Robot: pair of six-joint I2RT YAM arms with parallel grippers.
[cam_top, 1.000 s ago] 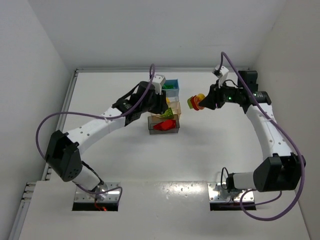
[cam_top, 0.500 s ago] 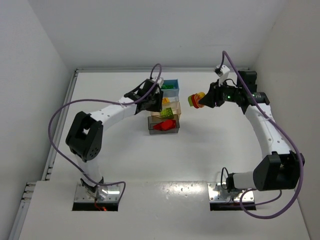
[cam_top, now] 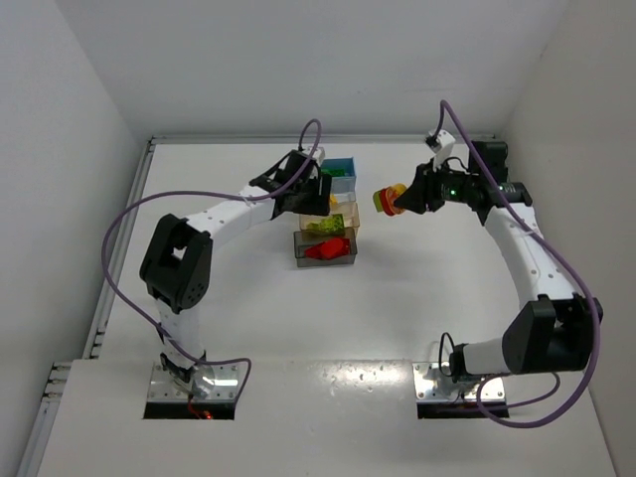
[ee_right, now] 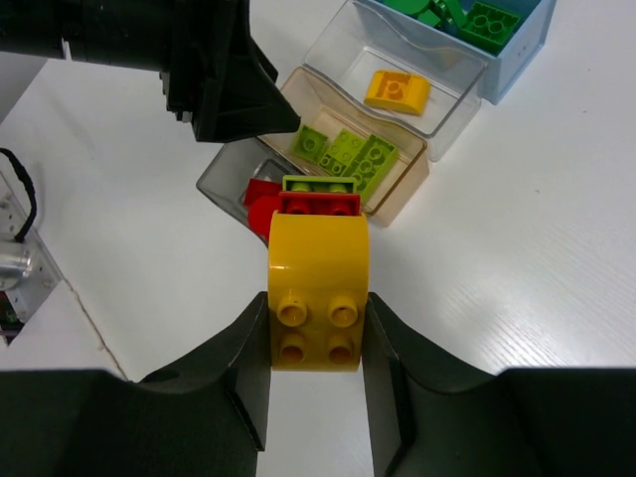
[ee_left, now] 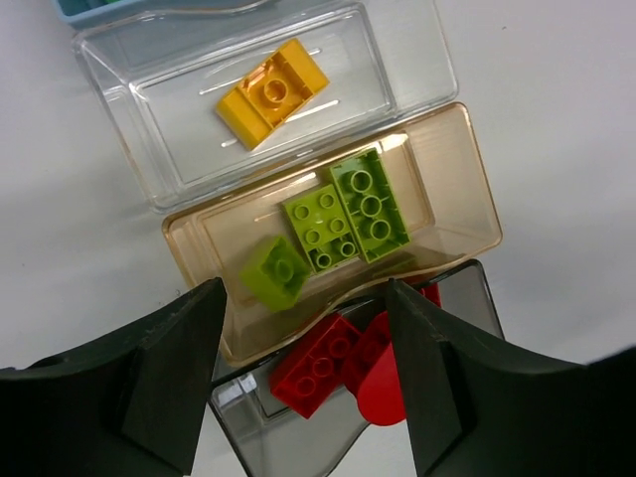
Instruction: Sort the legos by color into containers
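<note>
My right gripper [ee_right: 318, 316] is shut on a clump of legos [ee_right: 318, 283]: a yellow brick with red and green bricks joined behind it. In the top view it holds the clump [cam_top: 387, 201] in the air, right of the row of containers. My left gripper [ee_left: 303, 298] is open and empty, above the tan bin [ee_left: 452, 189] of green bricks and the grey bin [ee_left: 477, 298] of red bricks. A clear bin [ee_left: 397, 60] holds one yellow brick [ee_left: 271, 91]. The blue bin [ee_right: 517, 60] holds green bricks.
The bins stand side by side in a row at the table's middle back [cam_top: 328, 248]. The left arm [cam_top: 229, 211] reaches over the table from the left. White walls close the table at the back and sides.
The left arm has folded back and come down, and its gripper has opened wider over the bins. The right gripper has stayed in place with the clump.
</note>
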